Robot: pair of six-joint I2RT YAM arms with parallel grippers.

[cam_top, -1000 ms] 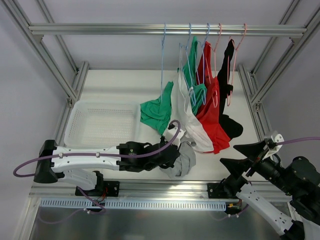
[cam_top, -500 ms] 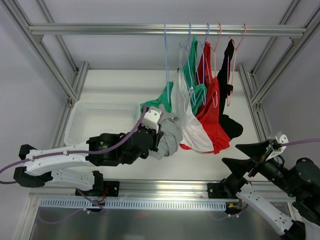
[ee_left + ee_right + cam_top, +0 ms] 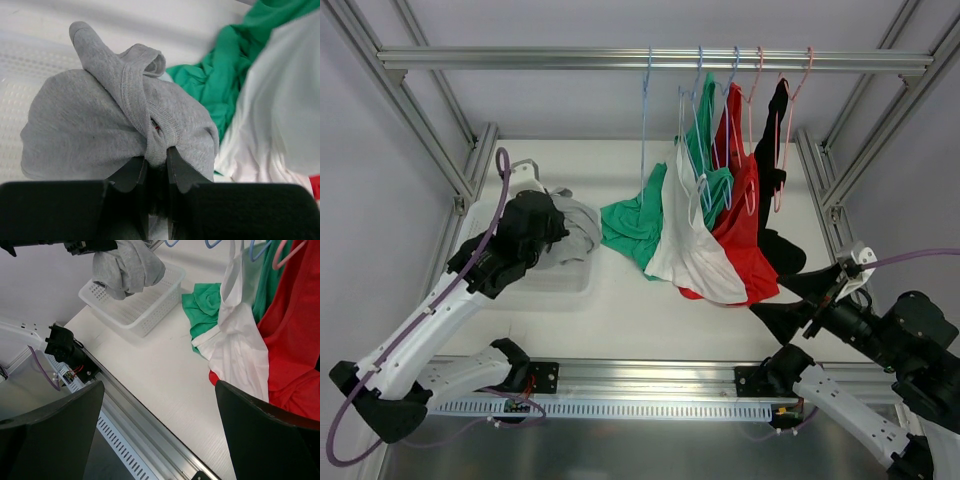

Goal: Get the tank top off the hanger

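The left gripper (image 3: 157,161) has its jaws pinched narrow on the gray tank top (image 3: 115,120), clamping a bunched fold of ribbed hem between the two fingertips. The rest of the garment bulges out beyond and to both sides of the jaws in a crumpled ball. Seen from above, this bundle hangs from the left gripper over the far right corner of the white basket (image 3: 565,282). It is well apart from the hangers (image 3: 646,110) on the rail (image 3: 520,58) and from the green (image 3: 635,222), white (image 3: 698,245), red (image 3: 748,225) and black (image 3: 775,165) garments. Whether its lowest fold touches the basket cannot be told. The right gripper (image 3: 805,300) sits near the table's right edge, jaws spread wide with nothing between them.
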